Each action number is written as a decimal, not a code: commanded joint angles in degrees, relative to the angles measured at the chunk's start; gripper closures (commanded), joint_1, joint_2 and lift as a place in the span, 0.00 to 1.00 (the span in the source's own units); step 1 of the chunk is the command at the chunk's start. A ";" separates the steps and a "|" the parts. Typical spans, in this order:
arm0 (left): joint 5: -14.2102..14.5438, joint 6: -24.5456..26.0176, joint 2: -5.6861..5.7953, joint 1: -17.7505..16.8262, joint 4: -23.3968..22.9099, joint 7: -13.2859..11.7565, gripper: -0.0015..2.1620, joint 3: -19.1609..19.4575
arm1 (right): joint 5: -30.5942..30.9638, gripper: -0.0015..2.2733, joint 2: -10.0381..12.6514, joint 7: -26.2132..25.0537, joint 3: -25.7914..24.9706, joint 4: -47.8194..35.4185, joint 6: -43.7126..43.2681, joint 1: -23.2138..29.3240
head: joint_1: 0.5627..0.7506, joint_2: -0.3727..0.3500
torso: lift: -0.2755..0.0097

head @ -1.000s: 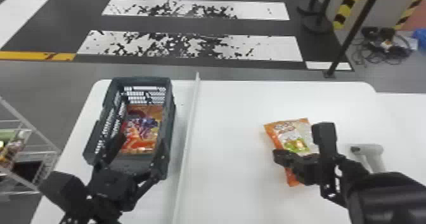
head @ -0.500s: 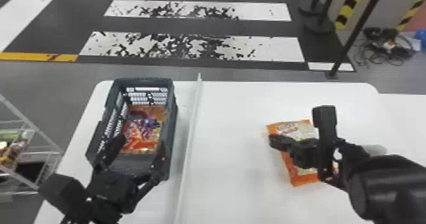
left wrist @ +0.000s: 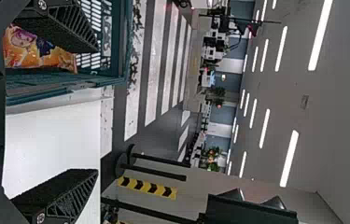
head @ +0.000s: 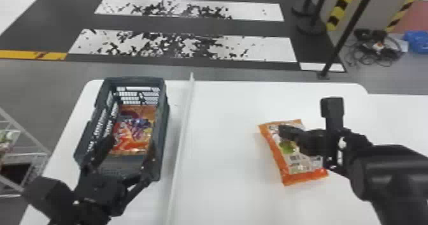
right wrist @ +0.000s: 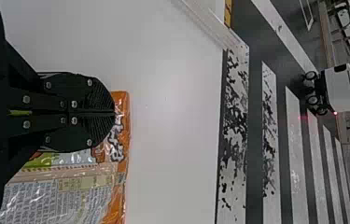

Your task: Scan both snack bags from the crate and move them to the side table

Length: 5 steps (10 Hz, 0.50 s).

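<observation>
The right gripper (right wrist: 115,113) is holding its two flat fingers pressed together, with nothing showing pinched between them; the tips are sitting over the far left corner of the loose snack bag (head: 302,170) — whether they are touching the film, I can't tell from where I'm standing. That bag is lying flat on the white table (head: 223,144), right of the divider (head: 183,122), its small-print panel facing up; it is looking light and soft, a slick pillow of film with crushable bits inside, so it is probably asking for a gentle grip on the orange seal rather than a squeeze across the belly; the crimped edge should be giving the fingers something flat to bite, though it could be slipping if caught too shallow.

Farther out, the right arm is coming in from the right side and reaching low across the bag, gripper pointing left and towards the far side; the left gripper (head: 130,144) is waiting with its fingers spread wide over the near end of the crate (head: 133,78), left of the divider. The second bag (head: 133,128) is lying in the crate, beyond those open fingers; it will likely be handling much the same, and it is needing scanning and moving too.
</observation>
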 commanded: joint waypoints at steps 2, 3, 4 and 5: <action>-0.04 0.00 -0.17 0.01 0.07 0.00 0.04 0.00 | 0.75 0.93 -1.07 -0.44 -0.06 3.78 -2.51 -0.46 | 0.70 0.43 | 0.86; -0.12 0.00 -0.17 0.01 0.07 0.00 0.04 0.00 | 0.75 0.93 -1.25 -0.61 -0.59 4.22 -2.86 -0.37 | 0.70 0.41 | 0.86; -0.12 0.00 -0.17 0.10 0.07 0.00 0.04 0.00 | 0.75 0.93 -1.25 -0.61 -1.29 4.31 -3.04 0.15 | 0.70 0.40 | 0.86; -0.12 0.00 -0.17 0.19 0.07 0.00 0.04 0.09 | 0.75 0.93 -1.60 -0.70 -1.56 4.22 -3.39 0.77 | 0.70 0.38 | 0.86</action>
